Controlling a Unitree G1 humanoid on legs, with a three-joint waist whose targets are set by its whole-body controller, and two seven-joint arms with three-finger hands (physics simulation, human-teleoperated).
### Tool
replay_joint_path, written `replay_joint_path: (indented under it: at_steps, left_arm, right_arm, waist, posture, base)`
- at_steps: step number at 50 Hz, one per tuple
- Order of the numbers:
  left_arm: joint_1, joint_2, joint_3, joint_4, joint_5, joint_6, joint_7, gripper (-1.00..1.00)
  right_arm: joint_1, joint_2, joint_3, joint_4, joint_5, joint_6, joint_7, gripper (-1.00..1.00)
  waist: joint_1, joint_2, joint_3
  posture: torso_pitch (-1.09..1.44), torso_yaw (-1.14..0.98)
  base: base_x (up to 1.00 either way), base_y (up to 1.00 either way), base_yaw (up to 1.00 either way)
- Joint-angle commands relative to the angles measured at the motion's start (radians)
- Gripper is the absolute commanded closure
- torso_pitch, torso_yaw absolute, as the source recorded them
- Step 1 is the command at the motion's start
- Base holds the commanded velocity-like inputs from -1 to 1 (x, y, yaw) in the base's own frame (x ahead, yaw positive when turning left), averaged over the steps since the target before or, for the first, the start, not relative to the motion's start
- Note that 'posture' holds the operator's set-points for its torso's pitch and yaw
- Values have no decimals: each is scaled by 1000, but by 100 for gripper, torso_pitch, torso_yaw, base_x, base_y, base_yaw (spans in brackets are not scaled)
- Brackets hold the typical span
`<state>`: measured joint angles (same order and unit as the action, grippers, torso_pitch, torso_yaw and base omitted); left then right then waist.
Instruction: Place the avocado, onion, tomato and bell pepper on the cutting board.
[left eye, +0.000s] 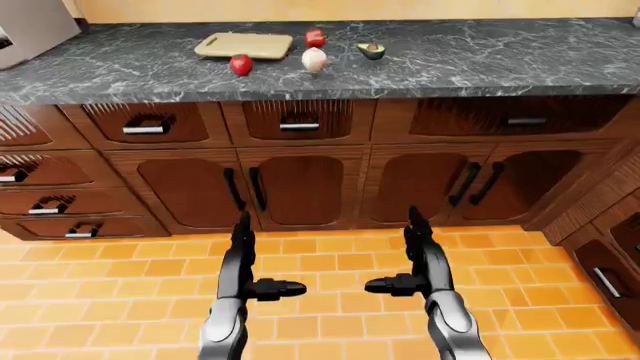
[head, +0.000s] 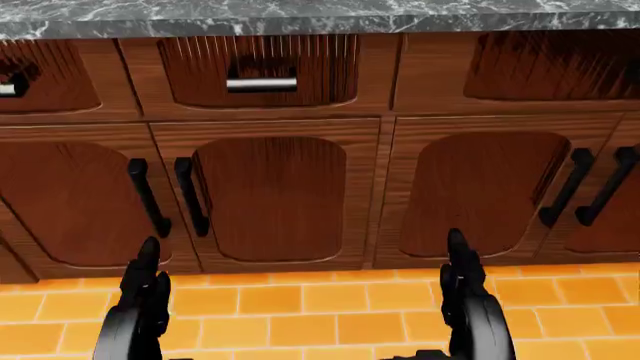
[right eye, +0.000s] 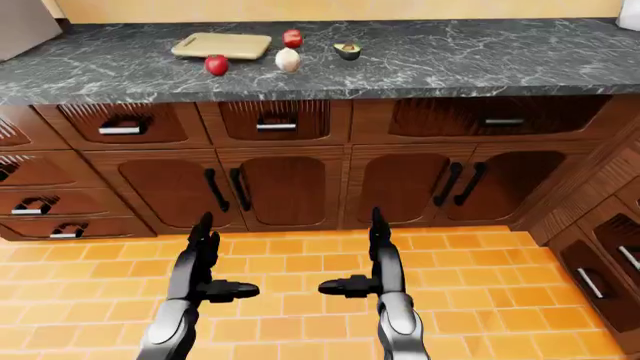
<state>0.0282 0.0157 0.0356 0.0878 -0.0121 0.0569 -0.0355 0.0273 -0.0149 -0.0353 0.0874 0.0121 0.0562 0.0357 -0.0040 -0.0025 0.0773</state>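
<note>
1. Lying flat near the top of the left-eye view, the pale wooden rectangular cutting board rests on the dark grey marbled tabletop, its long axis running left to right; nothing sits on it.
2. Just below the middle of the board's near edge sits a small round red vegetable, either the tomato or the bell pepper; I cannot tell which.
3. To its right stands the pale pinkish-white onion, its narrower end up.
4. Above the onion, just off the board's right edge, is a second red vegetable, equally hard to identify.
5. Farther right lies the dark green halved avocado, its cut face with brown pit tilted upward.
6. Beneath the tabletop run brown wooden cabinet drawers and doors, all closed, above an orange tiled floor.
7. The black left hand and black right hand hover low over the floor, well apart from the vegetables, fingers spread open and pointing up, holding nothing.
</note>
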Motion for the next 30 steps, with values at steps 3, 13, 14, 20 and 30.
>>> replay_joint_path:
  at_steps: [3,13,14,20,30]
  left_arm:
    - [-30,6,3,-156,4,-3,10,-100]
    - [-113,18,-1,-377,52,245,4,-100]
    - [-122,21,-6,-405,59,274,-2,-100]
    - [-237,45,20,-558,76,474,-20,-100]
    - [-470,95,46,-540,63,586,-20,-100]
  right_arm:
    - [-59,-2,-8,-124,16,-25,-18,-100]
    - [-146,-13,11,-372,-8,206,-6,-100]
    - [-156,-14,6,-404,-5,240,-6,-100]
    - [-293,-53,-32,-560,2,442,1,-100]
    - [-493,-110,-98,-589,55,550,-43,-100]
  waist:
    - [9,-1,-63]
    - [10,-3,-84]
    - [10,-2,-86]
    - [10,-4,-92]
    - [7,5,-87]
  posture:
    - [0,0]
    - [0,0]
    - [0,0]
    - [0,0]
    - [0,0]
  base:
    - [0,0,0]
    - [0,0,0]
    - [0,0,0]
    - [0,0,0]
    - [5,4,0]
